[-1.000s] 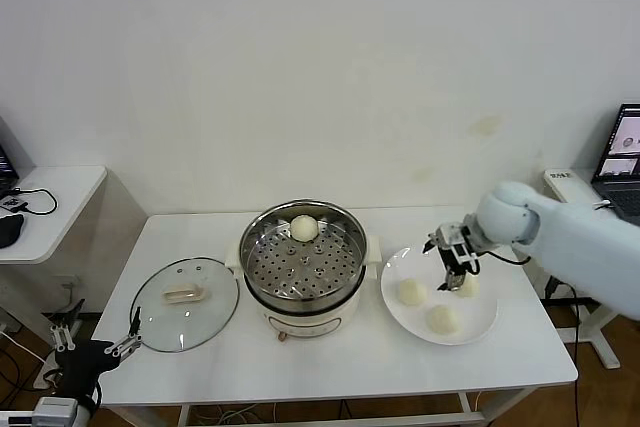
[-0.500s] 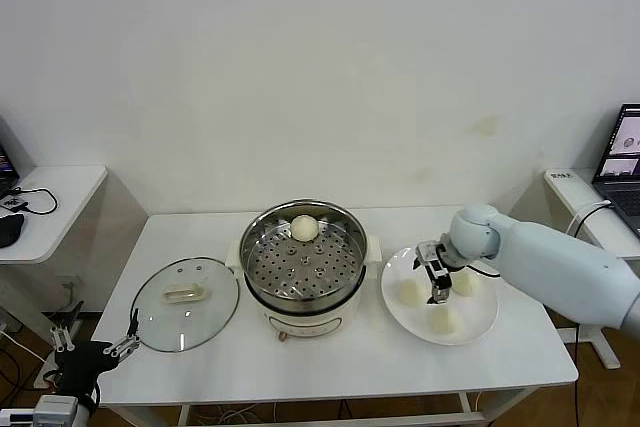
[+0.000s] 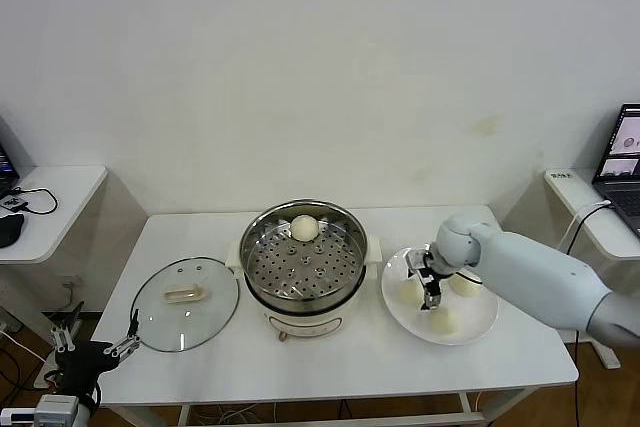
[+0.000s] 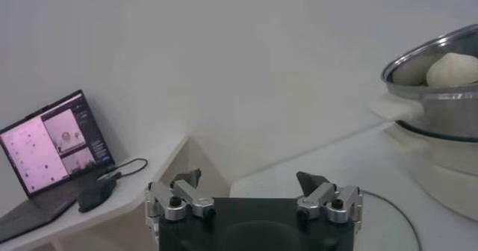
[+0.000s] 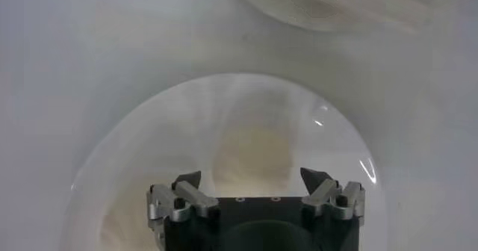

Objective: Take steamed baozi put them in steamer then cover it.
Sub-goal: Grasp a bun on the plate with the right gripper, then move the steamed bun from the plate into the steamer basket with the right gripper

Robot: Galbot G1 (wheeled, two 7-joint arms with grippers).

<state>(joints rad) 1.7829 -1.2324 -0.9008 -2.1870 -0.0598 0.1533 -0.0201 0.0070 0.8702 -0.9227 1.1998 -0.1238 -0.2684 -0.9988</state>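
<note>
Hovering low over the plate (image 3: 478,329), the right gripper (image 3: 430,290) straddles a baozi (image 5: 250,159), jaws apart, not yet gripping; left gripper (image 4: 254,194) open.

Head camera high; wrist cameras close

I read this as a lab or office test room: bare white wall (image 3: 320,67), plain white table (image 3: 340,357), side desks with open laptop (image 3: 622,159), cables and mouse (image 3: 8,230).

Blurred baozi (image 5: 250,159) between right tool (image 5: 252,178) tips; grip unclear.
</note>
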